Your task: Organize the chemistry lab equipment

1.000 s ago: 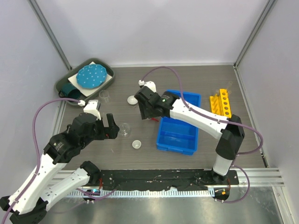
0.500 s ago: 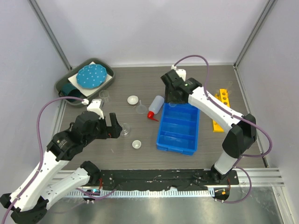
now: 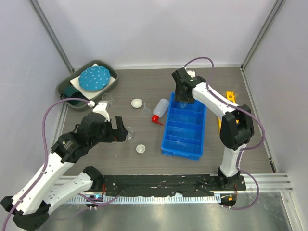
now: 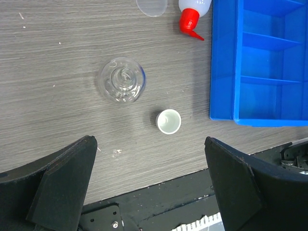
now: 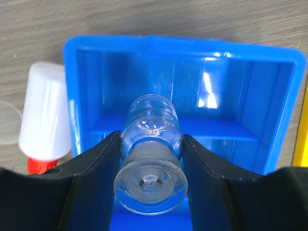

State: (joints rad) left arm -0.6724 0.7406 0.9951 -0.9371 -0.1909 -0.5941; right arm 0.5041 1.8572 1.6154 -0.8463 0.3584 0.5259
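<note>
over the blue bin, right end effector (holding flask) arrived.

Pale walls enclose a grey wood-grain table.

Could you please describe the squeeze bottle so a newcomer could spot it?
Find the blue divided bin right of centre. Lying beside its far left corner is the bottle, the only item with a red cap.
</note>
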